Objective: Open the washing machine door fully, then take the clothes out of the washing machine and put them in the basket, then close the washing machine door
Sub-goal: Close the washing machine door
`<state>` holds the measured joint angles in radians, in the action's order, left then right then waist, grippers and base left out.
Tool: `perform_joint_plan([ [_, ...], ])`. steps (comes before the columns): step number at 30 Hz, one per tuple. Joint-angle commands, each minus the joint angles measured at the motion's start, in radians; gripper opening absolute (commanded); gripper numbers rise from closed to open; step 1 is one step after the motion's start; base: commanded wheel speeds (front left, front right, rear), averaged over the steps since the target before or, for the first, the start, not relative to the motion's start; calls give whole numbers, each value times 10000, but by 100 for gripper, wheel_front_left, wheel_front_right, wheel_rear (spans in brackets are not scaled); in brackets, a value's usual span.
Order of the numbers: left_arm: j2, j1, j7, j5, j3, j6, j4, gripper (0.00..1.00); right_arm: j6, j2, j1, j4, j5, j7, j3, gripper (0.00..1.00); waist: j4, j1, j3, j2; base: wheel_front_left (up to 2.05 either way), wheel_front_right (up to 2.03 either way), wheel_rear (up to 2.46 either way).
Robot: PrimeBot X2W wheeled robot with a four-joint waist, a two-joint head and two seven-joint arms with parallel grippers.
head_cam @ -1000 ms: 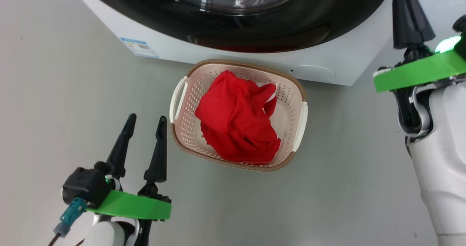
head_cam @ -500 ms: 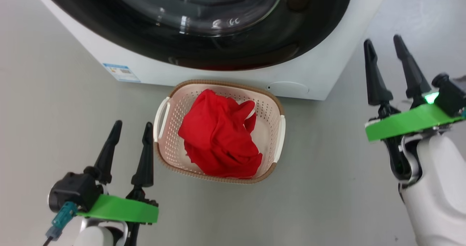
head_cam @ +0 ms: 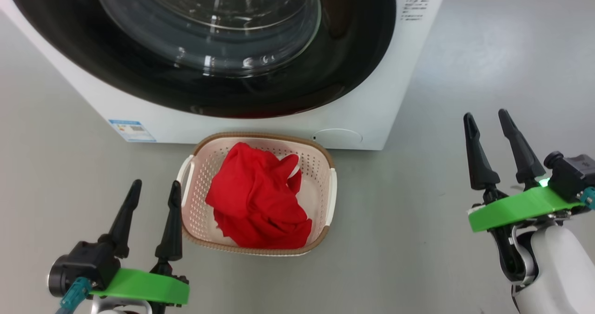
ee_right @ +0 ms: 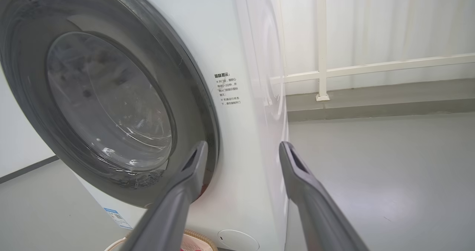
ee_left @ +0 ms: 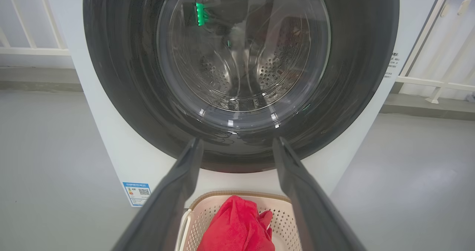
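The washing machine (head_cam: 404, 72) fills the top of the head view. Its washing machine door (head_cam: 353, 49) lies flush against the front, and the steel drum shows through the glass (ee_left: 241, 58). Just in front of it on the floor stands the basket (head_cam: 199, 212) with the red clothes (head_cam: 253, 202) heaped inside; a small pale strip shows at their right edge. My left gripper (head_cam: 156, 184) is open and holds nothing, left of the basket. My right gripper (head_cam: 485, 114) is open and holds nothing, over the floor right of the machine. The right wrist view has the door (ee_right: 111, 102) beyond my fingers (ee_right: 185, 184).
A blue sticker (head_cam: 131, 130) sits low on the machine's front left. A round white cap (head_cam: 337, 138) is at its lower right. Grey floor (head_cam: 418, 212) spreads around the basket. A white railing (ee_right: 371, 67) runs along the wall behind the machine.
The head camera has drawn back and shows more of the door. My right gripper has come away from the door's right side to well above the floor. The basket stays put.
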<state>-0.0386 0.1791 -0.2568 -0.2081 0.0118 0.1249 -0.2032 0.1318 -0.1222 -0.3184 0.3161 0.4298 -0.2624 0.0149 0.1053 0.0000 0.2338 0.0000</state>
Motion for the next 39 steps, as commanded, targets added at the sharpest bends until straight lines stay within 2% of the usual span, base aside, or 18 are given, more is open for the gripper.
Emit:
perform_joint_plan([
  [1,-136,-47,-49,73,375,53,223,100,-11,4,107,-297,-82,6,193,100,-202,0,-194,0,0,0,0],
  [22,-528,-890,-49,-138,731,57,455,100,-11,48,1661,-558,-146,6,-257,100,-1235,0,-998,0,0,0,0],
  [39,-494,-1309,-49,-70,827,57,639,100,-11,209,2302,-661,-210,6,-447,100,-1567,0,-1153,0,0,0,0],
])
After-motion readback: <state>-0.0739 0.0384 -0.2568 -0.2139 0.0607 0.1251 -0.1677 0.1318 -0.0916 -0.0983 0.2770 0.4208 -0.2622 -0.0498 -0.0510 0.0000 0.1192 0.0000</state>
